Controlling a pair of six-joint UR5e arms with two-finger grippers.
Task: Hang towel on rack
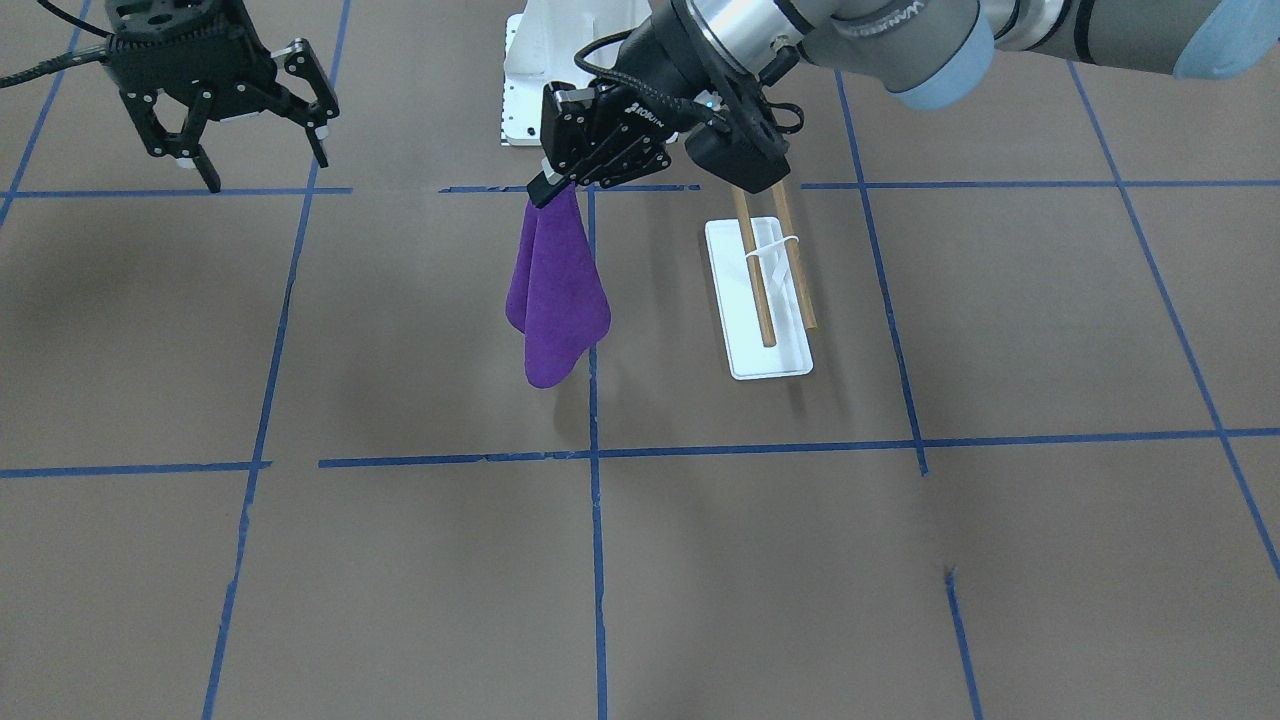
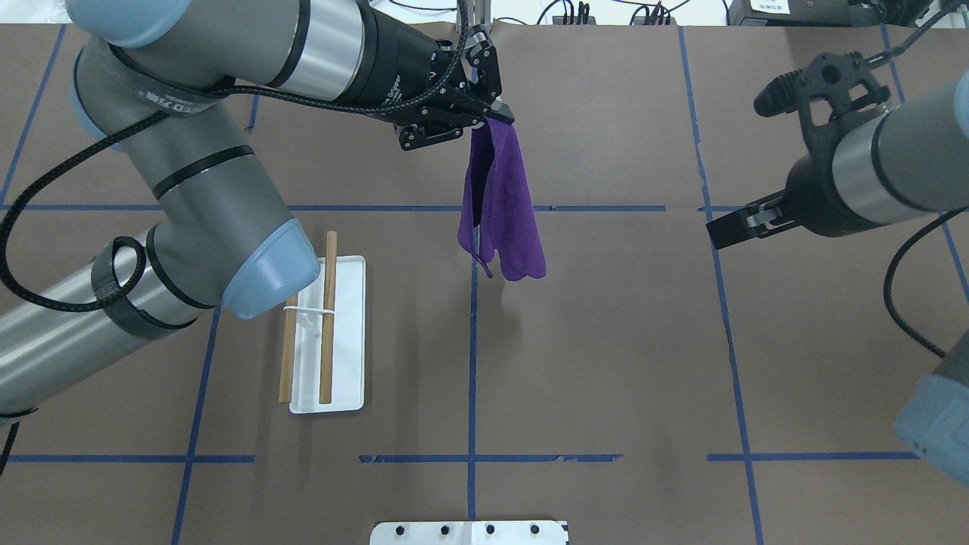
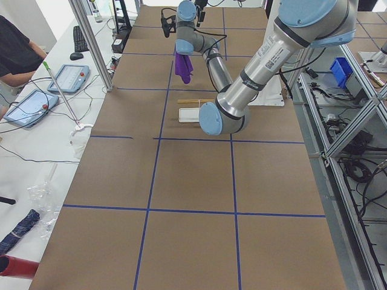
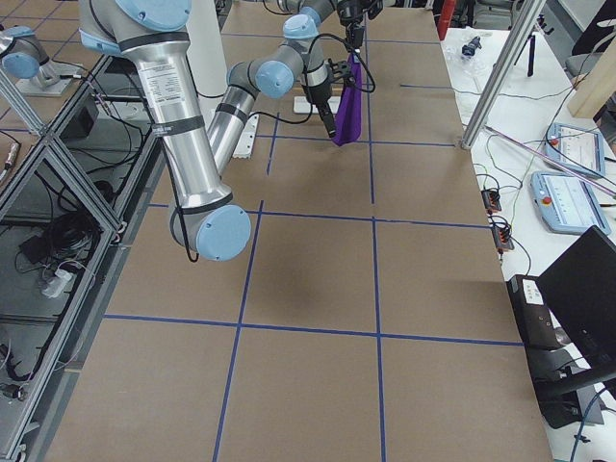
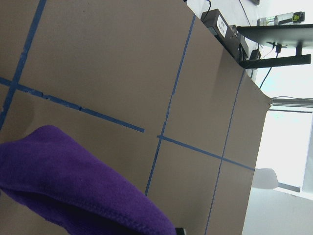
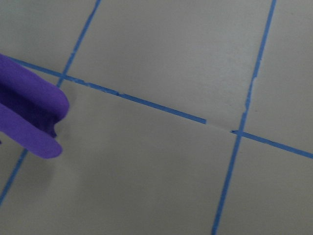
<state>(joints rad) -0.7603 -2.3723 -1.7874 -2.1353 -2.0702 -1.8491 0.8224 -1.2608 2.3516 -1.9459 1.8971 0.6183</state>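
Note:
My left gripper (image 1: 548, 188) is shut on the top edge of a purple towel (image 1: 556, 290). The towel hangs folded in the air above the table's middle. It also shows in the overhead view (image 2: 503, 204), below the left gripper (image 2: 496, 115), and in the left wrist view (image 5: 73, 196). The rack (image 1: 770, 280) has a white tray base and two wooden rods joined by a white crosspiece. It stands on the table beside the towel, under my left forearm (image 2: 325, 325). My right gripper (image 1: 266, 168) is open and empty, raised off to the side, apart from the towel.
A white bolted metal pedestal (image 1: 540, 60) stands at the robot's edge of the table (image 2: 469, 532). Blue tape lines (image 1: 596, 450) grid the brown table. Operator desks with tablets (image 3: 66, 78) lie along the table's sides.

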